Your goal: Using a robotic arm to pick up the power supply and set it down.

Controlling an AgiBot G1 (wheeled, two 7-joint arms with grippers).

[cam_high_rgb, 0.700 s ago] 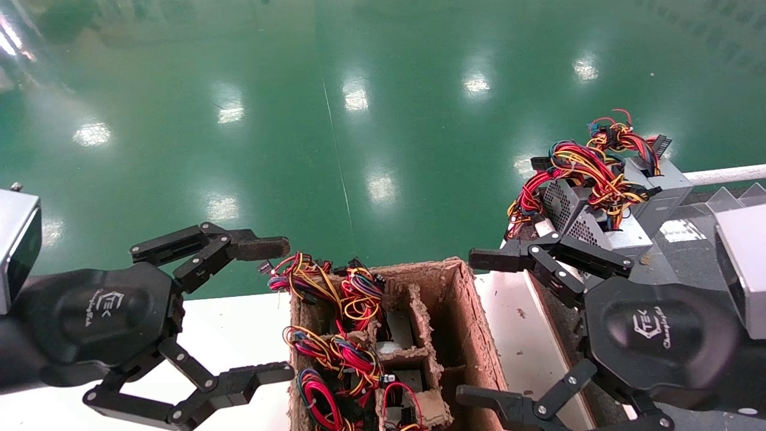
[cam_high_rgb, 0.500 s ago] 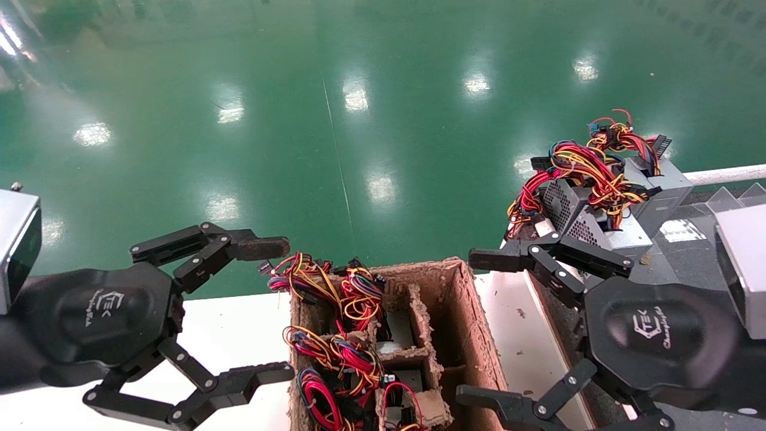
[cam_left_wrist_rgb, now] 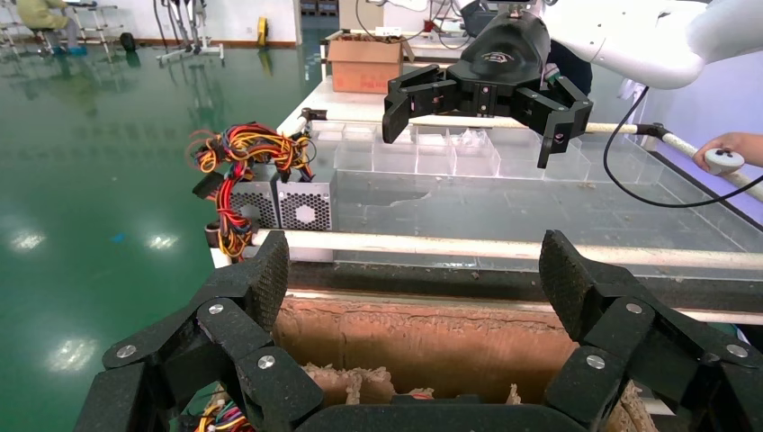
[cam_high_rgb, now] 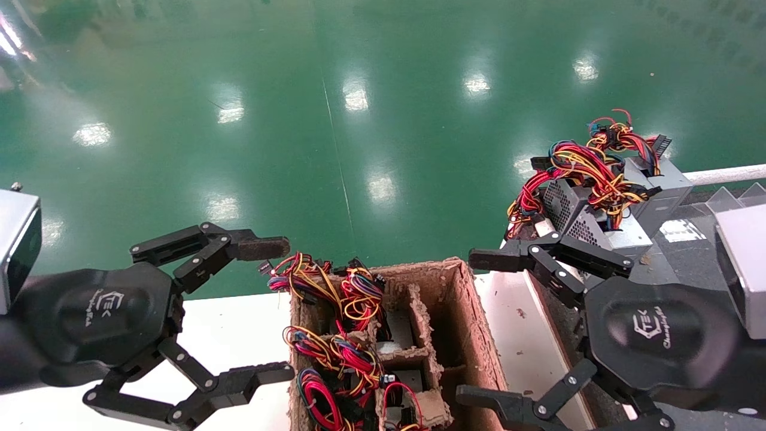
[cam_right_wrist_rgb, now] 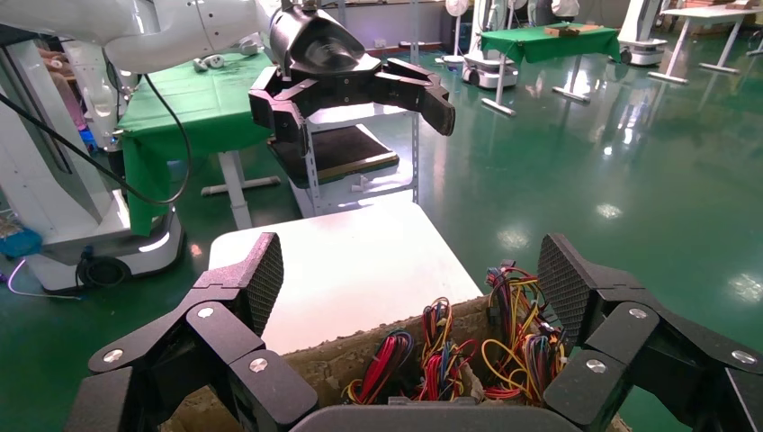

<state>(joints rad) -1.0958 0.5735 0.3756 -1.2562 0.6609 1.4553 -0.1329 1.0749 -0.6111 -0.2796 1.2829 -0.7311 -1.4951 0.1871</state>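
Both grippers hover above the work area with nothing held. The left gripper [cam_high_rgb: 272, 308] sits at the left side of the brown pulp-cardboard divided box [cam_high_rgb: 473, 335], over the white table [cam_high_rgb: 239, 323], its two black fingers spread wide apart. The right gripper [cam_high_rgb: 479, 326] sits at the box's right side, fingers likewise spread wide, one fingertip [cam_high_rgb: 488, 260] over the table edge and the other near the box's right wall.

The power supply [cam_high_rgb: 589, 224], a grey sheet-metal box, stands well apart from the divided box, at the far end of the right-hand dark bench [cam_high_rgb: 682, 251], just beyond the right gripper's upper finger and not touching it. In the head view its long axis runs from near-left to far-right, and it appears tilted. Its perforated face [cam_left_wrist_rgb: 279, 205] points toward the divided box, as the left wrist view shows. Its wire bundle [cam_high_rgb: 589, 164] of red, yellow, orange and black leads rises over the top and spills down the far-left side toward the green floor [cam_high_rgb: 359, 120].

Several compartments on the divided box's left side hold further coloured wire bundles [cam_high_rgb: 335, 353]; the right-hand compartment shows bare cardboard.
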